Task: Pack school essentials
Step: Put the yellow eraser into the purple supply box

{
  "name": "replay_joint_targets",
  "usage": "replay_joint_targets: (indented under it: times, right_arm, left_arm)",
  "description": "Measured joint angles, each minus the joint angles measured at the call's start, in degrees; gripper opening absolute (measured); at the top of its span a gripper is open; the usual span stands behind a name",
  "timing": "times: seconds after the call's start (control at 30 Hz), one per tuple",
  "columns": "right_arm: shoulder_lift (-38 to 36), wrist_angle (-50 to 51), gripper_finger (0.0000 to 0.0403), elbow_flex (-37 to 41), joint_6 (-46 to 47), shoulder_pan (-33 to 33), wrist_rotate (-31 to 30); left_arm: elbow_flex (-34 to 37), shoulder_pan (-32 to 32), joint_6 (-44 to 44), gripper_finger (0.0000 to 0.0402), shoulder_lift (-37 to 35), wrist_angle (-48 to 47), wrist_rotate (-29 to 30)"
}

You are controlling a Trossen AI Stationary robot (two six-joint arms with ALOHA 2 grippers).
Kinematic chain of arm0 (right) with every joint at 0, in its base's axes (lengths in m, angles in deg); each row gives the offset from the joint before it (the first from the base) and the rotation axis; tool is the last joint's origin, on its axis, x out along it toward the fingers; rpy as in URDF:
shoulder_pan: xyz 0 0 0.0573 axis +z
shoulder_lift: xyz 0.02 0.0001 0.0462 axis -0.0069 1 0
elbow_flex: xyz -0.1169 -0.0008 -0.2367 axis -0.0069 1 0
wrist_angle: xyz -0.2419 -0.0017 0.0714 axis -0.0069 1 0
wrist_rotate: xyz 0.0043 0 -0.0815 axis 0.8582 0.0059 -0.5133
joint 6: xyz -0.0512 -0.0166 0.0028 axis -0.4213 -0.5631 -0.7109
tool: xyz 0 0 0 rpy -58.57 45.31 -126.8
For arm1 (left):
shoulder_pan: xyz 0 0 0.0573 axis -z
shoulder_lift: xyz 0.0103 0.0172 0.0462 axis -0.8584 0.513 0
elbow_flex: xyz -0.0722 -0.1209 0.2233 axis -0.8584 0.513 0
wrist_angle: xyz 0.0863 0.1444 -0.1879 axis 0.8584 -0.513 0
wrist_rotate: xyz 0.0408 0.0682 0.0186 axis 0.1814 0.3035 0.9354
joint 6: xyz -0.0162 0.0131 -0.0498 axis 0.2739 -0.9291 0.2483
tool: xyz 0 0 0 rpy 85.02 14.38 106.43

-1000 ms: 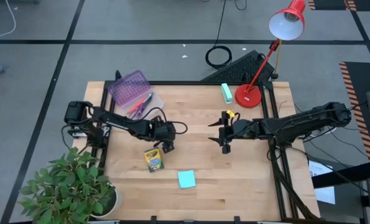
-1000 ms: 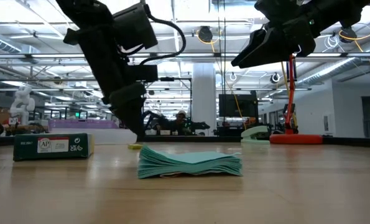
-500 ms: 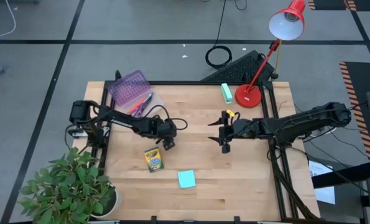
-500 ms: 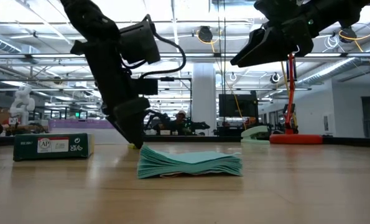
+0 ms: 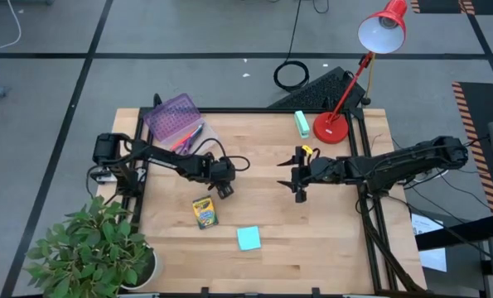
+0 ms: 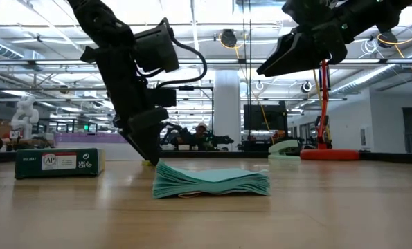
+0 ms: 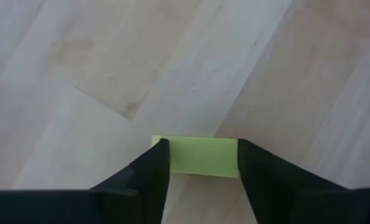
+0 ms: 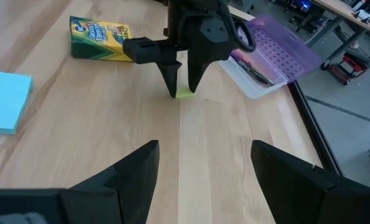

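Since the whole next move hangs on how the tiny yellow eraser (image 7: 202, 155) sits relative to the left gripper (image 5: 224, 187), that's the bit worth staring at: in the left wrist view the eraser lies flat on the worktop (image 5: 329, 223) right between the two dark fingers (image 7: 148, 174), with its long axis running across the gap from one finger toward the other, so the jaws are straddling it end to end. They're open about as wide as the eraser is long, and I can't tell if the fingers are actually pressing on its ends yet or just bracketing them, so I wouldn't call it gripped. The right wrist view backs this up, the left gripper (image 8: 183, 78) points down at the wood with the yellow-green bit (image 8: 185, 93) at its tips. Seen from above, that spot is left of the worktop's centre; the yellow-green crayon box (image 5: 205, 213) is near it at about 7 o'clock, the light-blue sticky-note pad (image 5: 248, 238) farther off at roughly 5 o'clock, and the purple-lidded case (image 5: 175, 118) with pens in it is up at about 11 o'clock. The right gripper (image 5: 301, 192) hangs above the wood off at 3 o'clock from the eraser, jaws spread wide and holding nothing, so the left arm is clearly the nearer one. My guess is the next thing needed is simply closing along that long axis and lifting, and a thing this small could easily pop out sideways if the squeeze is off-centre.
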Motion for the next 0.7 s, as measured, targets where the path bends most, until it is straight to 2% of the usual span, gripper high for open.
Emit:
replay_joint_targets:
  times: [0.37,0.6,0.7]
  right_arm:
    - [0.0,0.2,0.0251,0.0,-0.1,0.0,0.0]
    - [0.0,0.1,0.0251,0.0,-0.2,0.0,0.0]
    - [0.0,0.2,0.0251,0.0,-0.1,0.0,0.0]
  left_arm:
    - [0.0,0.0,-1.3,0.0169,0.0,0.1,-2.0]
    - [0.1,1.5,-5.8,0.0155,-4.4,1.9,-7.6]
    - [0.1,2.7,-3.4,0.0154,-6.5,0.6,-6.4]
